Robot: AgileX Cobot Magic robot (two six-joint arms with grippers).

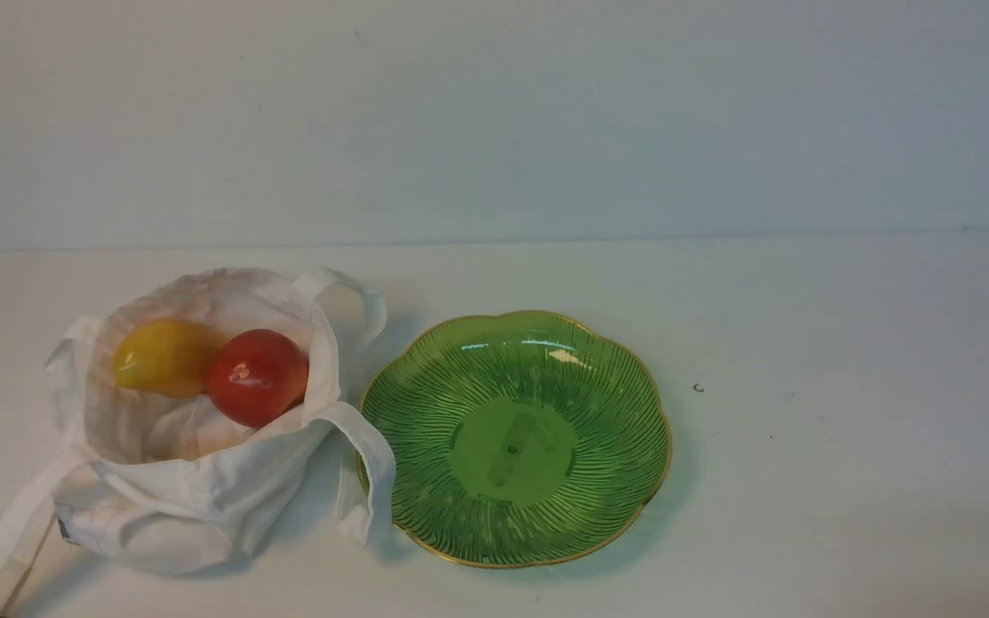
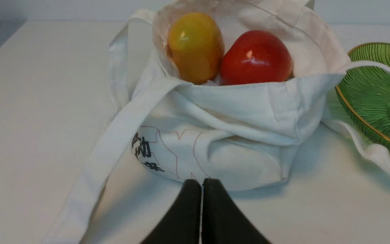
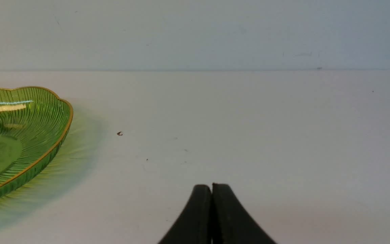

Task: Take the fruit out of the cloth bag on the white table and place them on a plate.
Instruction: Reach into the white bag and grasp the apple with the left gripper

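The bag (image 1: 203,506) sits on the surface (image 1: 803,429) with its mouth slumped open, so the mango (image 1: 164,356) and apple (image 1: 257,378) lie exposed inside it, touching, the apple nearer the plate (image 1: 460,378). The plate stands just beside the bag, which keeps the transfer short; one strap (image 1: 370,455) drapes over its rim and may snag. The left hand (image 2: 201,189) faces the bag's near side, fingers together and empty; the right hand (image 3: 211,193), likewise together and empty, faces the surface beside the plate. Neither fruit is yet removed
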